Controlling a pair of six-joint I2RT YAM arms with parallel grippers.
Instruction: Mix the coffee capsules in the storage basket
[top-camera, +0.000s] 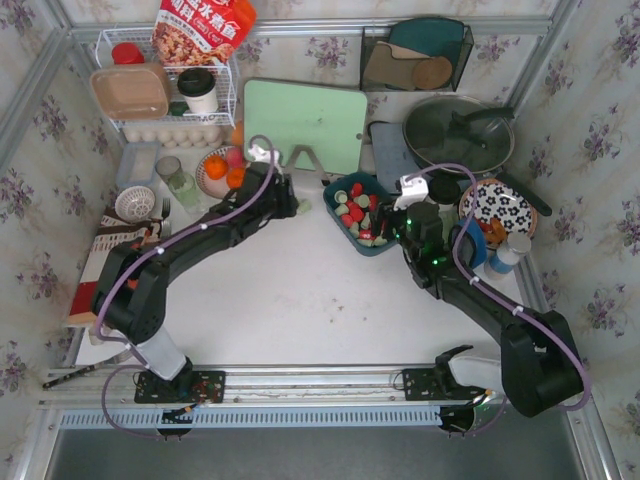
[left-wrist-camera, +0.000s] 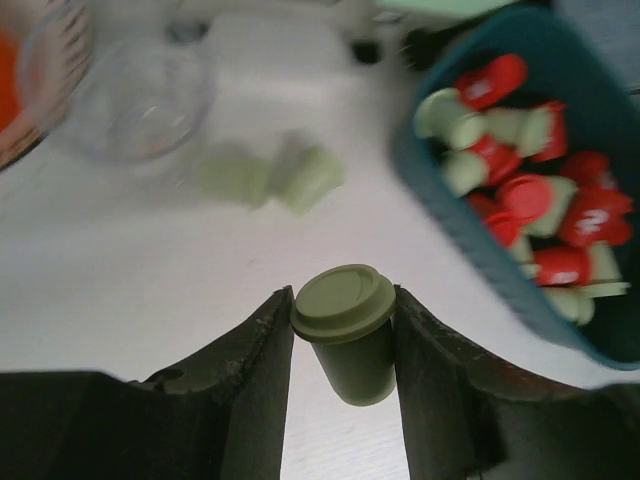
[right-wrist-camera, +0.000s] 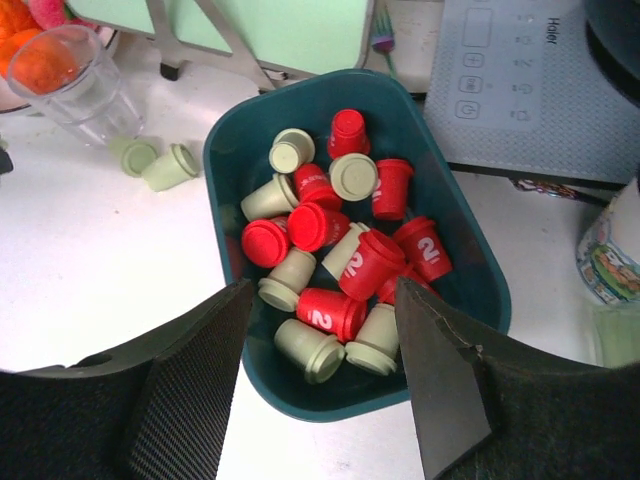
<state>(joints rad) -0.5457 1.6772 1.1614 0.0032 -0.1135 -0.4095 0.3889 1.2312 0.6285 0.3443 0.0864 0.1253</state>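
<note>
left gripper (left-wrist-camera: 343, 300): clamped on one green capsule (left-wrist-camera: 346, 335), near left side of storage basket (right-wrist-camera: 225, 170) | right gripper (right-wrist-camera: 322, 290): wide, empty, above basket's near end | basket: toward table's (top-camera: 290, 300) far edge, right of centre, holding red and green capsules (right-wrist-camera: 330, 240) | two loose green capsules (right-wrist-camera: 158, 165): lying on table beside glass (right-wrist-camera: 75, 85)

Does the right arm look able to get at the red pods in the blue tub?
Probably yes: its open jaws hang right above the tub, nothing between them and the red pods.
</note>
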